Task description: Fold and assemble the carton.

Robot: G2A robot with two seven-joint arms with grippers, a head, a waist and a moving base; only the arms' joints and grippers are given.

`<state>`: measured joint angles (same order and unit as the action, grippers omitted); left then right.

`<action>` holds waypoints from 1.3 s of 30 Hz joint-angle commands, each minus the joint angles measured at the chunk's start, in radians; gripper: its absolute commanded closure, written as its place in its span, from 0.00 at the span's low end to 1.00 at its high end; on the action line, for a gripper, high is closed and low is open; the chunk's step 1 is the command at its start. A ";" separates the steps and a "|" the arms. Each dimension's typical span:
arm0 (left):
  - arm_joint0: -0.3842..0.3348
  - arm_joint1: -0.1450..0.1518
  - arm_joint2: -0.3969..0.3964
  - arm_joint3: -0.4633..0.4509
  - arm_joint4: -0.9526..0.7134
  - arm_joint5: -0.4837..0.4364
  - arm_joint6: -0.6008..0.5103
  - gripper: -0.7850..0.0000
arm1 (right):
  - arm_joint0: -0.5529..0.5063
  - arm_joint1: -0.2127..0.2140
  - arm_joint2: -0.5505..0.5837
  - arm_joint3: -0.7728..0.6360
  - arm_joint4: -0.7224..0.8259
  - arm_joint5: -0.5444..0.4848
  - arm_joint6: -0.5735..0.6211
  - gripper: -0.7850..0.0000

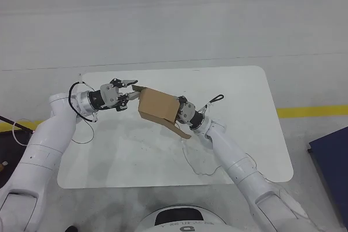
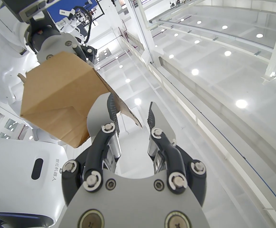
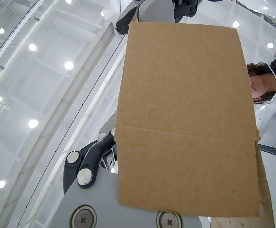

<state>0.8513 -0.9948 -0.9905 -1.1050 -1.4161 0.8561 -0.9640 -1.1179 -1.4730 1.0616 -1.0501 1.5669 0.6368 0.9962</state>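
My right gripper clamps the brown cardboard carton above the white table. Its body looks squared up. My left gripper stands open around a loose end flap. I judge the end flaps still need closing.

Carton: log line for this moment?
carton: aloft over table | right gripper: shut on carton | left gripper: open, fingers around flap corner

Plain brown carton, white table, yellow floor stripe.
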 commanded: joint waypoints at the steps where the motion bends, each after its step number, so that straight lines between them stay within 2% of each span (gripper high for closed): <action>1: -0.002 0.005 0.011 -0.003 -0.001 -0.003 -0.003 0.65 | 0.000 0.000 0.000 0.000 0.001 -0.001 0.000 1.00; 7: -0.007 0.021 0.045 -0.016 -0.002 -0.016 -0.016 0.75 | 0.000 -0.001 0.002 0.005 0.003 -0.004 0.000 1.00; 22: -0.018 0.061 0.116 -0.029 -0.015 -0.042 -0.042 0.82 | 0.021 -0.007 0.000 0.043 0.014 0.001 0.003 1.00; 34: -0.046 0.074 0.158 -0.007 0.003 -0.060 -0.060 0.87 | 0.026 -0.010 -0.006 0.046 0.006 -0.001 0.013 1.00; 39: -0.051 0.075 0.181 -0.015 0.009 -0.064 -0.064 0.87 | 0.023 -0.010 -0.005 0.040 0.003 0.000 0.014 1.00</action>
<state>0.8017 -0.9198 -0.8142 -1.1185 -1.4079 0.7919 -1.0282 -1.0947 -1.4833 1.0560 -1.0095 1.5698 0.6366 1.0092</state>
